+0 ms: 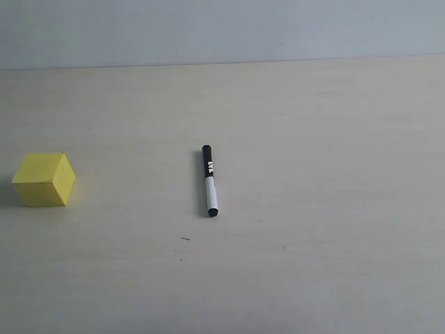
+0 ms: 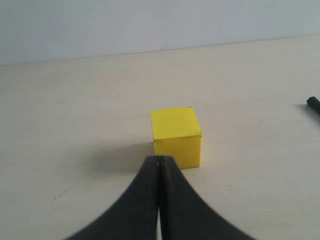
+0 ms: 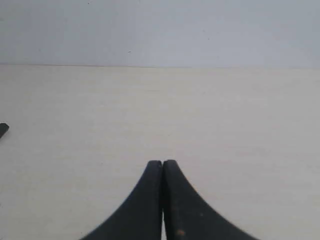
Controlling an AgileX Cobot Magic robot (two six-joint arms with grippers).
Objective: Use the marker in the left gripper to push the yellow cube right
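The yellow cube (image 1: 45, 179) rests on the pale table at the far left of the exterior view. The marker (image 1: 209, 180) lies loose on the table near the middle, black cap pointing away from the camera, white barrel nearer. No arm shows in the exterior view. In the left wrist view my left gripper (image 2: 159, 159) is shut and empty, its tips just short of the yellow cube (image 2: 176, 136); the marker's black end (image 2: 313, 103) peeks in at the frame edge. My right gripper (image 3: 162, 162) is shut on nothing, with a bit of the marker (image 3: 3, 130) at the frame's edge.
The table (image 1: 313, 209) is a pale wood-grain surface ending at a far edge against a plain light wall (image 1: 222, 28). A small dark speck (image 1: 185, 239) lies in front of the marker.
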